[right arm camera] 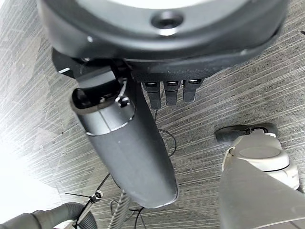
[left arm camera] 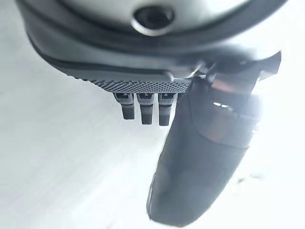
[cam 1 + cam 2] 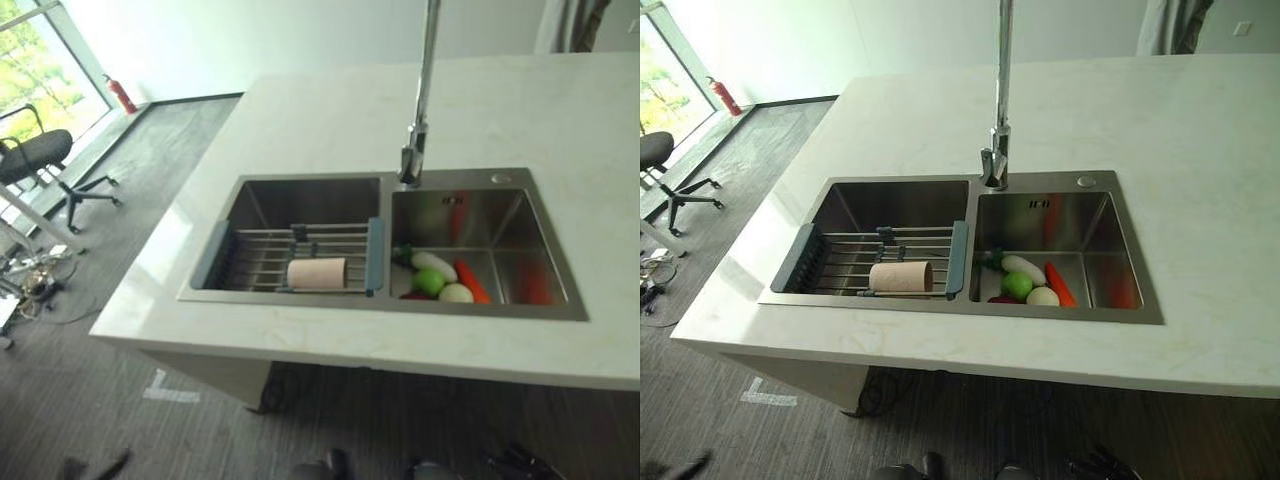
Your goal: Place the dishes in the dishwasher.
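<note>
hands down by the floor, nothing picked up: approach the sink first

you face a pale stone-look island counter (image 3: 1200,200), smooth and matt, with faint veining. set into it is a brushed stainless double sink (image 3: 1145,300), square-cornered and reflective, under a tall chrome faucet (image 3: 1000,90).

the left basin carries a wire drying rack (image 3: 840,255) with grey-blue plastic ends. on it lies a tan cup (image 3: 902,276), cylindrical, on its side, mouth facing right. that is the only dish-like item in sight. the right basin holds smooth, rounded vegetables and fruit (image 3: 1025,282). i cannot make out a dishwasher.

your left hand (image 2: 143,107) is released, fingers straight, grasping nothing. your right hand (image 1: 167,90) is likewise relaxed and empty, hanging over grey ribbed carpet (image 1: 257,71).

recommendation: raise the nearer hand over the rack and take the cup across its barrel. a cylinder on wires will likely roll, so close from both sides at once.
</note>
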